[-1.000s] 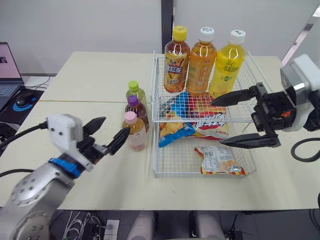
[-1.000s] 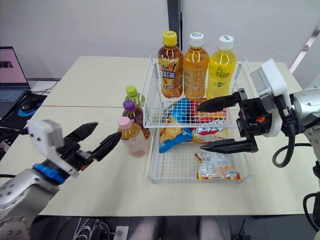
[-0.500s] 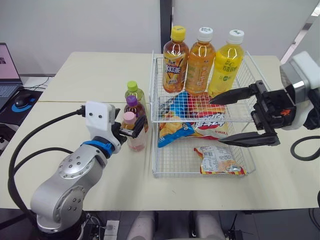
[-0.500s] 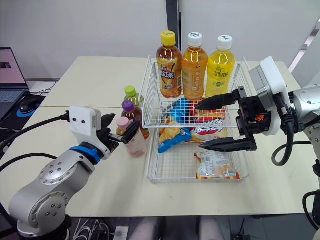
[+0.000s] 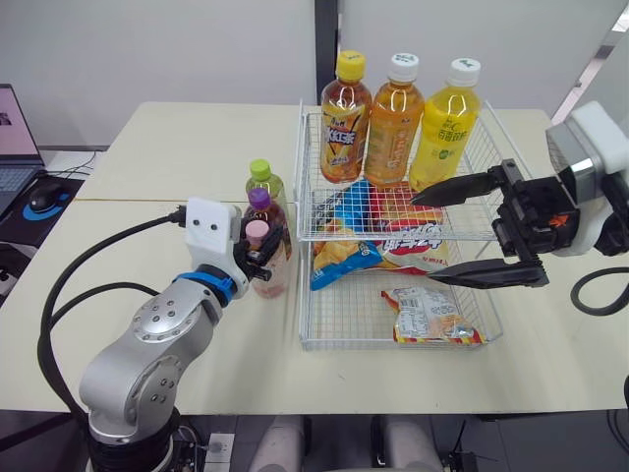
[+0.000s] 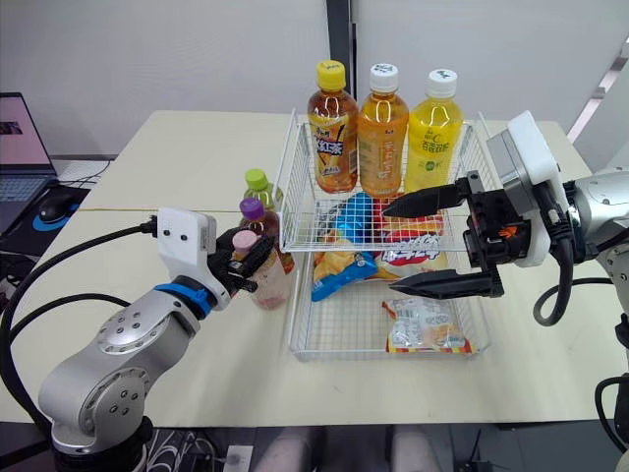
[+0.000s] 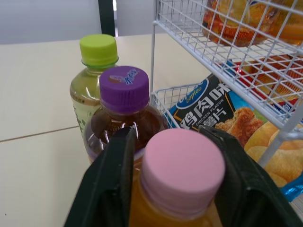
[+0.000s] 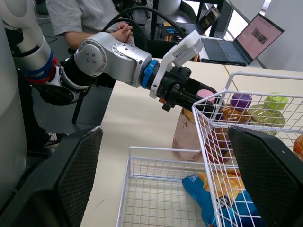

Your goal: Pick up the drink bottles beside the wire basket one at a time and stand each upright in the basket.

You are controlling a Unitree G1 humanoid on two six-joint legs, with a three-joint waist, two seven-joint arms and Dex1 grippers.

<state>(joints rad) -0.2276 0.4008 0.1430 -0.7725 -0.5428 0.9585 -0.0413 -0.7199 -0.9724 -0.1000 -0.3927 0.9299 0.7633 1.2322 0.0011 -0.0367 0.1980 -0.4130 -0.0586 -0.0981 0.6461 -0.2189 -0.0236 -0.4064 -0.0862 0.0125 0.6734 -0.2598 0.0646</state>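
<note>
Left pincer [image 5: 267,254] has advanced and now grasps the pink-capped bottle [image 5: 275,281] at its neck, beside the wire basket [image 5: 393,343]. Right pincer [image 5: 424,238] hangs released above the basket.

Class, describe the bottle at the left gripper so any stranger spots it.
Left of the wire basket stand three bottles in a row. The nearest bottle, at the left gripper, has a pink cap; the others, a purple cap and a green cap.
</note>
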